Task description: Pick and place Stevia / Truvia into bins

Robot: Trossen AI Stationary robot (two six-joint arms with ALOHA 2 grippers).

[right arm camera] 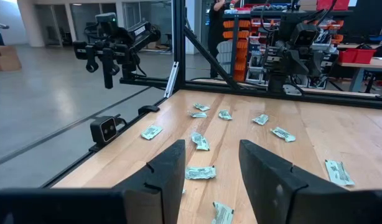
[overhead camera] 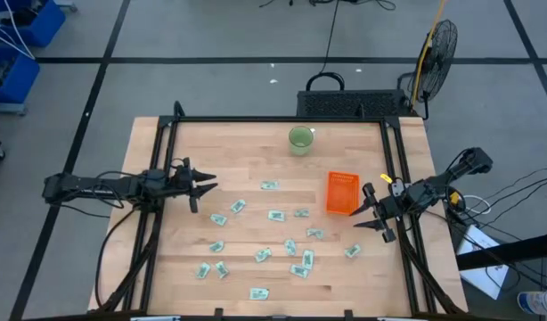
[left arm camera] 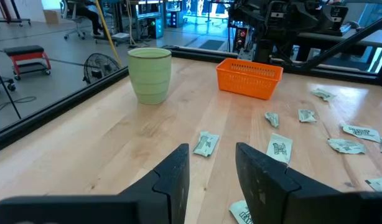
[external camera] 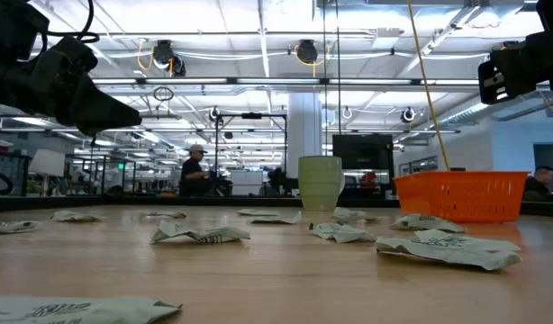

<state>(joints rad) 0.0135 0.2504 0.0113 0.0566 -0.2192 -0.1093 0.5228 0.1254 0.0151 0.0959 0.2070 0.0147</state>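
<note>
The Stevia / Truvia sachets point(overhead camera: 275, 216) lie loose across the middle and near half of the table point(overhead camera: 167, 276), all outside the orange bin point(overhead camera: 341, 193), which looks empty and sits toward the right edge, with the round green cup point(overhead camera: 301, 139) behind it at about eleven o'clock from the bin; the right gripper point(overhead camera: 373, 213) hangs just beside the bin's near right corner, fingers spread and holding nothing, while the left gripper point(overhead camera: 200, 186) hovers near the left rail, likewise spread and empty; the relation that matters — judging from the overhead picture — is that the nearest packet to the right gripper point(overhead camera: 352, 251) lies at roughly seven o'clock from it, close by, and the bin at about ten o'clock, so a short reach down and a short carry back would do; that packet's long axis looks slightly skewed, though it is too small to be sure; for the left gripper the closest sachet point(overhead camera: 237, 206) lies at about four o'clock, and the bin is well apart across the board — so the right arm is the better placed for dropping; print shows on the sachets in the wrist views, dark lettering on pale green and white, but no word can be read; no other label is legible.
</note>
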